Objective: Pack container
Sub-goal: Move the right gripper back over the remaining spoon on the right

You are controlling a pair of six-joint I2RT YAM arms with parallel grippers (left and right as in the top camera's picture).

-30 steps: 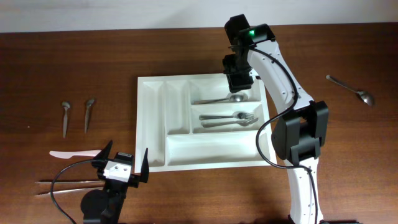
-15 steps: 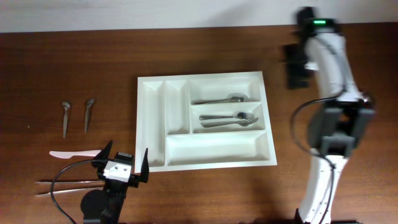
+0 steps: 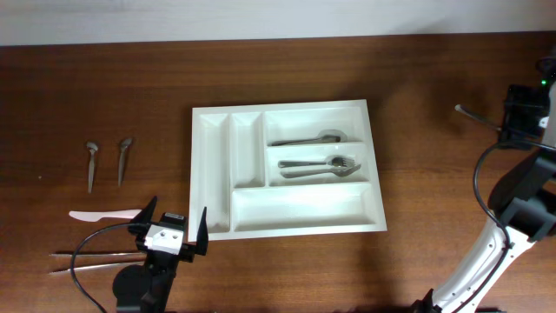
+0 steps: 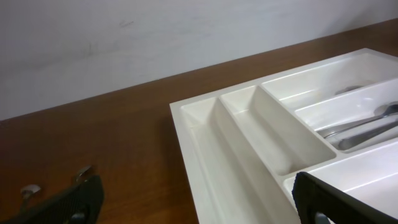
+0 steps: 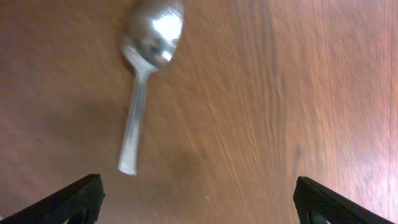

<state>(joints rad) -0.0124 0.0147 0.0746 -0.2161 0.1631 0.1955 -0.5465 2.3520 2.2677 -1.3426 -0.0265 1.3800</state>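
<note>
Looking down, we see the container lying lengthwise left-right near our spread left gripper, while only the right wrist view shows the whole spoon below our spread right gripper.

One white five-compartment cutlery tray holds one spoon and two overlapping utensils, at least one a fork. Loose on the bench: two small spoons left, one large spoon right, one pink knife, two thin metal sticks.
</note>
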